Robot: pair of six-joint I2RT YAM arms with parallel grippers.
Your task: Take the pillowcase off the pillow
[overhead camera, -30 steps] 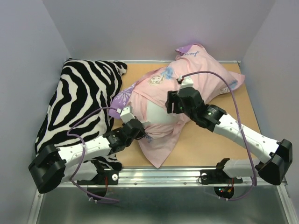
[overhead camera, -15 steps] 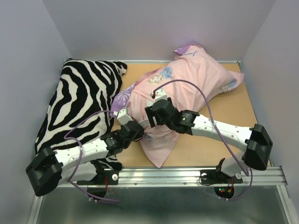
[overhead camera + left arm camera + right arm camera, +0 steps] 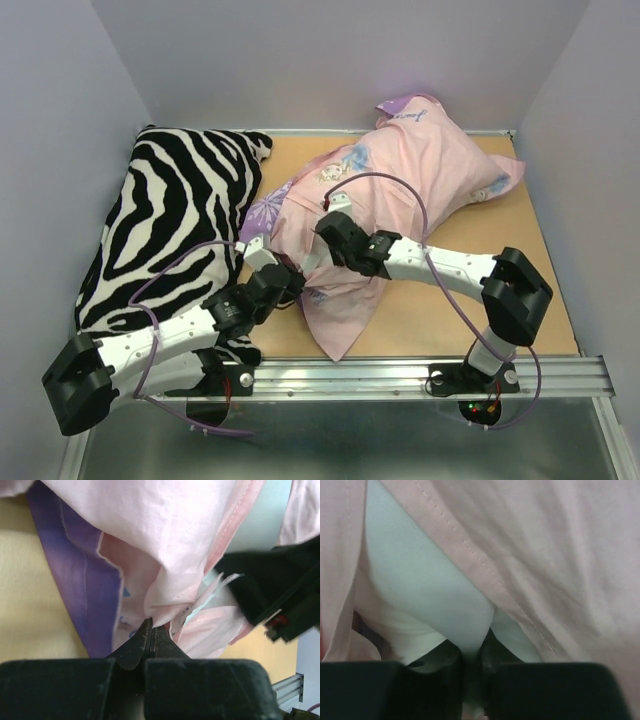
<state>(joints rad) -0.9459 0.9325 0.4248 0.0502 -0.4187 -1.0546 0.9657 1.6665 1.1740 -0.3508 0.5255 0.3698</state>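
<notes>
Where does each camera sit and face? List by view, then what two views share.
Top external: above, behind the bases, looking down on table, left arm, right arm, pillowcase.
Left wrist: on the left arm, facing its left tool, shut on pillowcase.
Right wrist: on the right arm, facing its right tool, shut on pillow.
Shared: wrist views both show pillowcase hem.

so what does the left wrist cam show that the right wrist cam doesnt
Only the left wrist view: the left claw shut on a pinched fold of the pillowcase, the case's purple printed outside, and the tan table. Only the right wrist view: the right claw shut on a pinch of the white pillow. Both: the pillowcase's pale pink inside and a stitched hem.
</notes>
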